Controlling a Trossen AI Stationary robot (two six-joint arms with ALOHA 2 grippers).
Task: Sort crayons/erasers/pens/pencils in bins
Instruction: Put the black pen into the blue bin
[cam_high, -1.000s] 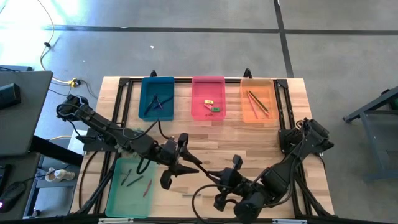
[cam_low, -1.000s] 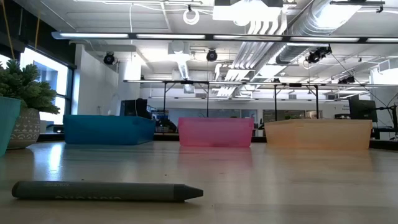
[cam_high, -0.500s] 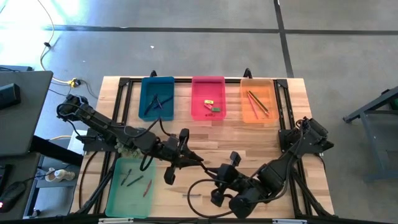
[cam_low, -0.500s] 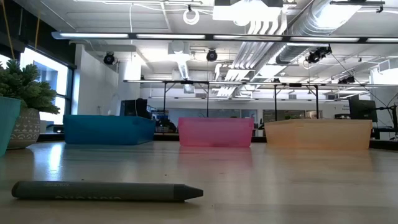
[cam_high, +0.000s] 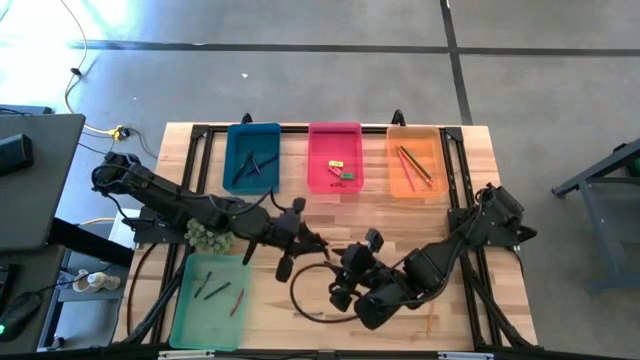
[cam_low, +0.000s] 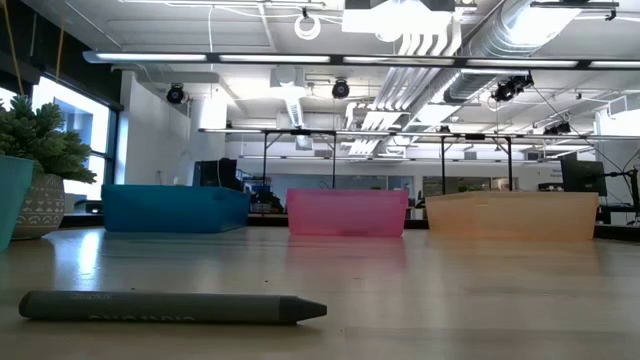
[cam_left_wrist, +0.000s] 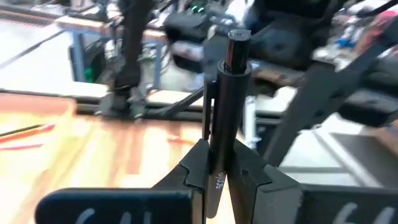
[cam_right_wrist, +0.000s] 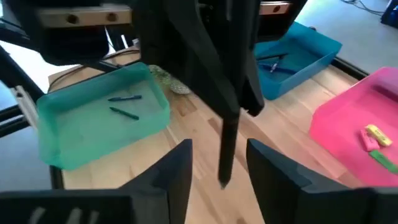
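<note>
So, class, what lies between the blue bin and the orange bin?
The pink bin, holding erasers, sits between the blue bin and orange bin; high view shows it.

— Seen past the left gripper (cam_left_wrist: 214, 177)?
— A black pen (cam_left_wrist: 225, 118), clamped between the two dark fingers (cam_left_wrist: 186, 171), standing upright with its flat end up.
— Anything printed on it?
— Small pale lettering low on the barrel, too small to read.
— Below and behind?
— Wooden table (cam_left_wrist: 112, 149) at one side, with a thin orange pencil (cam_left_wrist: 25, 129) and a pinkish stick in the orange bin there, both lying flat and well apart from the pen.
— Farther off?
— Dark frame posts, a blurred black arm (cam_left_wrist: 329, 81) slanting across, and cluttered room beyond, too blurred to tell.
</note>
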